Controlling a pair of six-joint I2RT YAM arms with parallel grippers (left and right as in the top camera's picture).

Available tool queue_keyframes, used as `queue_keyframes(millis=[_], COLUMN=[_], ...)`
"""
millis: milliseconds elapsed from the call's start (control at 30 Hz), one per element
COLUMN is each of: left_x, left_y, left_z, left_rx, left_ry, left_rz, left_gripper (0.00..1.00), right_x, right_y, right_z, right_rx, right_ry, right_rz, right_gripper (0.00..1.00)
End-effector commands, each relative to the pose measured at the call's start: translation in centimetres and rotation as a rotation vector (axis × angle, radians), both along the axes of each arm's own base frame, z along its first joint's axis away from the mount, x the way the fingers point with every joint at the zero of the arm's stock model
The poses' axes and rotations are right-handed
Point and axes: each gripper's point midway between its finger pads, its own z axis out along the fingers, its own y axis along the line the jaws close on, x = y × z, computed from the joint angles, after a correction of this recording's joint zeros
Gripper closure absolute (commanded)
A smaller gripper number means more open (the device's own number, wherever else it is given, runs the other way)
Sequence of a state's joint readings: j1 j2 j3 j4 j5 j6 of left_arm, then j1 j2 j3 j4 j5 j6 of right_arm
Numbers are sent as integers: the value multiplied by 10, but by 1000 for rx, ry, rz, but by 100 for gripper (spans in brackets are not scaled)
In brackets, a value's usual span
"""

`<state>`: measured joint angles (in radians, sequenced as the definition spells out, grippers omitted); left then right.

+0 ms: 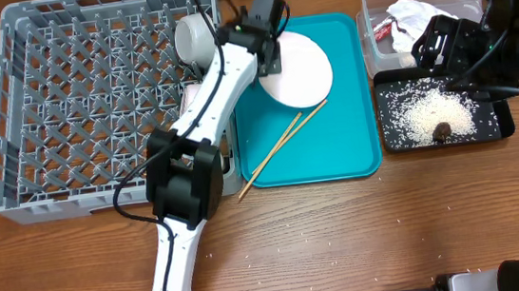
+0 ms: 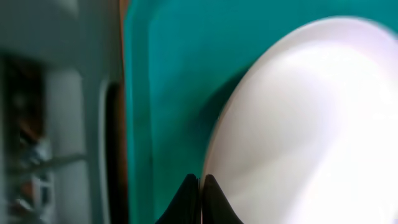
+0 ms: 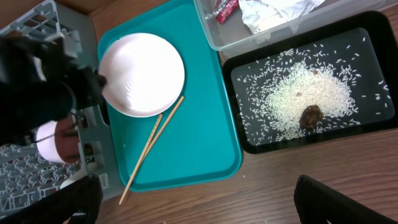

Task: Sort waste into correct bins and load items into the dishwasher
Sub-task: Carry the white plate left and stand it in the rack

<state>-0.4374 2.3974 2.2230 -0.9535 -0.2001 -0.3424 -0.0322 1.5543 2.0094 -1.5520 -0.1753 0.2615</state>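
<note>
the grey dish rack (image 1: pixel 74 106) fills the left of the surface (image 1: pixel 344 233), with one white bowl (image 1: pixel 197 37) lying at its far right corner. right of it sits the teal tray (image 1: pixel 335 138). at the far right stands the clear tub (image 1: pixel 372 6), and just nearer is the black tray (image 1: pixel 397 134).

the white plate (image 1: pixel 300 70) is held above the far end of the teal tray. the left hand (image 2: pixel 200 196) is at the plate's left rim, its fingers pressed almost together and apparently pinching that rim. the right hand (image 3: pixel 211 202) hangs over the two bins, spread wide and holding nothing.

the chopsticks (image 1: pixel 284 148) lie slanted near the plate. the napkin (image 1: pixel 418 11) and red wrapper (image 1: pixel 384 30) are in the tub. the rice (image 1: pixel 433 110) and brown lump (image 1: pixel 440 130) are in the black tray.

the plate looks like the next load for the rack. the risk is the thin edge grip: a smooth, wide plate held at one point may pivot or slip as it lifts. it could then fall onto the chopsticks. on the way across it could also clip the rack's right wall or the bowl.
</note>
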Motion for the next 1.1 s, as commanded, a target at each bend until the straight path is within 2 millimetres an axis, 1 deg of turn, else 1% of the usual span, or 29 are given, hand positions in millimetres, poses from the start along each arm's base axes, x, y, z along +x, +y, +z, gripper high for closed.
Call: queue_keyframes(millis=[0, 100, 133, 200, 233, 267, 300, 333, 367, 400, 433, 467, 533, 700, 767, 800, 833, 867, 1000, 1067], left_x=[11, 12, 12, 10, 6, 2, -1, -7, -8, -11, -12, -14, -13, -3, -1, 2, 5, 9, 22, 29], left_y=[6, 27, 32, 49, 65, 78, 87, 108, 117, 135, 144, 158, 178, 220, 231, 240, 245, 251, 264, 268], left_z=[81, 137, 150, 184, 212, 230, 243, 267, 275, 287, 291, 295, 296, 291, 287, 280, 275, 265, 233, 221], left_rx=[64, 146, 169, 241, 311, 363, 405, 497, 537, 603, 634, 667, 686, 693, 700, 708, 712, 718, 737, 754], left_ry=[-142, -255, -282, -355, -414, -448, -472, -514, -527, -550, -556, -557, -546, -548, -540, -530, -525, -517, -490, -478], left_rz=[-124, -81, -73, -42, 1, 33, 60, 116, 146, 224, 262, 307, 349, 446, 467, 483, 491, 500, 515, 507], left_gripper=[96, 96, 96, 96, 96, 96, 96, 96, 96, 96, 96, 96, 96, 96, 96, 96, 96, 96, 96, 96], right_x=[0, 0, 0, 0, 0, 0, 0, 0, 0, 0, 0, 0, 0, 0, 0, 0, 0, 0, 0, 0], right_y=[-3, -3, -3, -3, -3, -3, -3, -3, -3, -3, -3, -3, -3, -3, -3, -3, -3, -3, -3, -3], right_z=[4, 4, 4, 4, 4, 4, 4, 4, 4, 4, 4, 4, 4, 4, 4, 4, 4, 4, 4, 4], right_rx=[-10, -10, -10, -10, -10, -10, -10, -10, -10, -10, -10, -10, -10, -10, -10, -10, -10, -10, -10, -10], right_ry=[-17, -16, -16, -16, -17, -16, -16, -16, -16, -16, -16, -16, -16, -16, -16, -16, -16, -16, -16, -16], right_rz=[-8, -8, -8, -8, -8, -8, -8, -8, -8, -8, -8, -8, -8, -8, -8, -8, -8, -8, -8, -8], right_gripper=[0, 0, 0, 0, 0, 0, 0, 0, 0, 0, 0, 0, 0, 0, 0, 0, 0, 0, 0, 0])
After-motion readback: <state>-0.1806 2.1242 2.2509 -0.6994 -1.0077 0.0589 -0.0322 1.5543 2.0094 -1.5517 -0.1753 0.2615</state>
